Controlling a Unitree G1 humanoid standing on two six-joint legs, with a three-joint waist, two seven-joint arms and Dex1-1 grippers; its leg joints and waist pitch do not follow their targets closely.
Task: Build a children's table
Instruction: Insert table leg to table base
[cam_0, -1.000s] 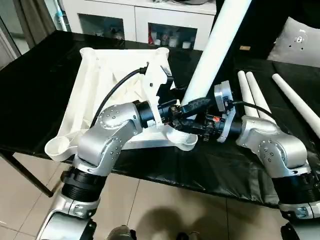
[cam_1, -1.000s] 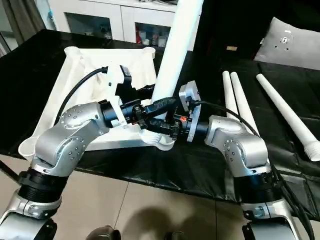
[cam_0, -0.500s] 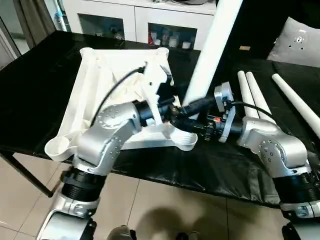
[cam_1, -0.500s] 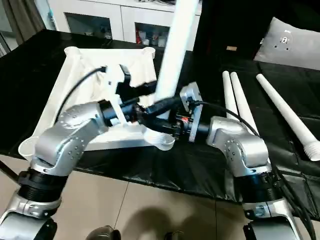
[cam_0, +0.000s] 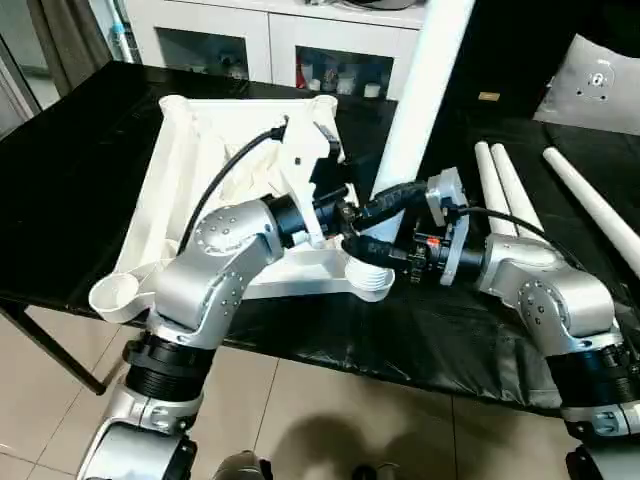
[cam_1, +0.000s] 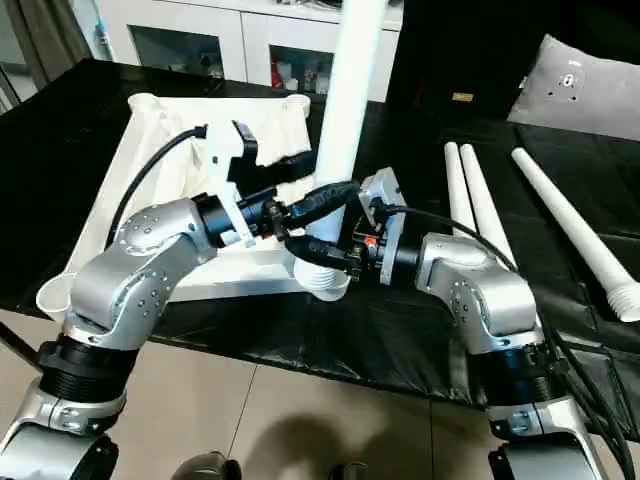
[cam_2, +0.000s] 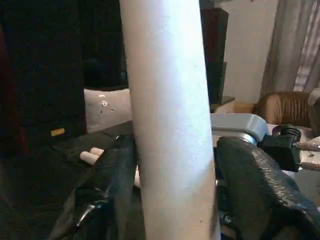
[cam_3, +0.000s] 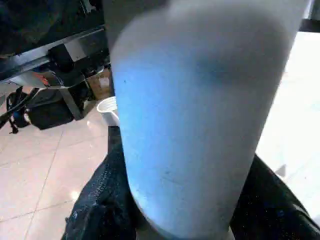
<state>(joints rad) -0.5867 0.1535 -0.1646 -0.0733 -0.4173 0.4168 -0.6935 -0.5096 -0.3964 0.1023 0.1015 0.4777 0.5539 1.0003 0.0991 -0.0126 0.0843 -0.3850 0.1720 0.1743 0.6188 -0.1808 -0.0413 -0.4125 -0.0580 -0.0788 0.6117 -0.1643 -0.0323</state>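
The children's table top (cam_0: 200, 170) lies upside down on the black work table, ribbed side up. One white leg (cam_0: 420, 90) stands nearly upright in the near right corner socket (cam_0: 372, 283). My left gripper (cam_0: 385, 205) reaches in from the left and is shut on this leg a little above the socket. In the left wrist view its fingers (cam_2: 117, 180) hug both sides of the tube. My right gripper (cam_0: 375, 258) comes from the right and grips the same leg lower down, just above the socket. In the right wrist view the leg (cam_3: 195, 125) sits between its pads.
Two spare legs (cam_0: 500, 185) lie side by side on the black cloth right of the top, and a third (cam_0: 595, 205) lies further right. A white glass-door cabinet (cam_0: 270, 40) stands behind. The near left socket (cam_0: 115, 295) overhangs the work table's front edge.
The standing leg has swung from leaning right to nearly upright. My left gripper widened for a moment and has closed back round the leg. The right gripper has kept its hold.
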